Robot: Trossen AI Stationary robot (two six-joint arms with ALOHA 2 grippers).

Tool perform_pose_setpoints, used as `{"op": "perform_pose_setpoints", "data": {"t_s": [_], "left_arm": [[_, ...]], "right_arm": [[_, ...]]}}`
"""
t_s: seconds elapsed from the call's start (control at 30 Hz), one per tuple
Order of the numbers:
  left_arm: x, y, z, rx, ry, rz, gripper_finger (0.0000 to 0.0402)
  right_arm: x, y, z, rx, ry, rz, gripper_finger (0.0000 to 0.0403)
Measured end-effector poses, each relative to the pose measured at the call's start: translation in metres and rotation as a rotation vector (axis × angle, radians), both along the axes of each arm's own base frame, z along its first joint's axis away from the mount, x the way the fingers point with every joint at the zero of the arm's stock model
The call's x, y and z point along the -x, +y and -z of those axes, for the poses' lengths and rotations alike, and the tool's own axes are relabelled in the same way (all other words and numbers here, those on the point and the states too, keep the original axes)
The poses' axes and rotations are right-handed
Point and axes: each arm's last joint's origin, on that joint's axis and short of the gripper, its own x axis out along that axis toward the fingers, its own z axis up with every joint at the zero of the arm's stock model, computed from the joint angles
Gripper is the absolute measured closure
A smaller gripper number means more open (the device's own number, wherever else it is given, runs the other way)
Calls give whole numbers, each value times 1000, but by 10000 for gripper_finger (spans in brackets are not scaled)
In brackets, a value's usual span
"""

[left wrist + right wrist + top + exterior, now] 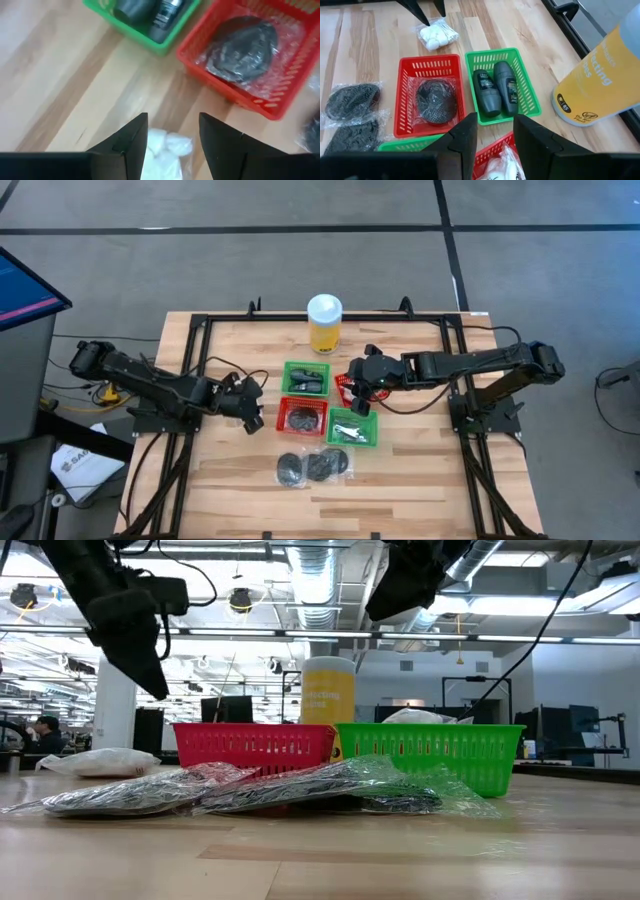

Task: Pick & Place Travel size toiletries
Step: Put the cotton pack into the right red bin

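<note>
A white-and-clear packet of cotton balls (pixel 162 150) (pixel 437 34) lies flat on the table left of the baskets. My left gripper (pixel 172 117) (pixel 250 408) hovers open above it. My right gripper (pixel 495 120) (pixel 360 400) is open, high over a red basket holding a white packet (pixel 502 167). Another red basket (pixel 405 100) holds a wrapped black disc (pixel 436 101). A green basket (pixel 525 87) holds two dark roll-on bottles (pixel 496 90). A second green basket (pixel 353 428) holds silvery pieces. Several wrapped black discs (pixel 315 467) lie on the near table.
The tall yellow bottle with a white cap (pixel 324 322) stands behind the baskets, near the right gripper in its wrist view (pixel 600 80). Black frame rails (pixel 190 370) run along the table's sides and far edge. Bare wood (pixel 420 480) stretches along the near right.
</note>
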Motion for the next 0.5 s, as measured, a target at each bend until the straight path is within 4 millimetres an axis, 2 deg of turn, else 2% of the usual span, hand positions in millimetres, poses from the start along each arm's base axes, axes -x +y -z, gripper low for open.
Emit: {"op": "perform_pose_setpoints", "data": {"t_s": [0.27, 0.5], "left_arm": [[13, 17, 28, 26, 69, -147, 235], [15, 28, 41, 59, 58, -198, 235]], "right_arm": [[0, 0, 0, -9, -3, 8, 286], [0, 0, 0, -9, -3, 8, 286]]}}
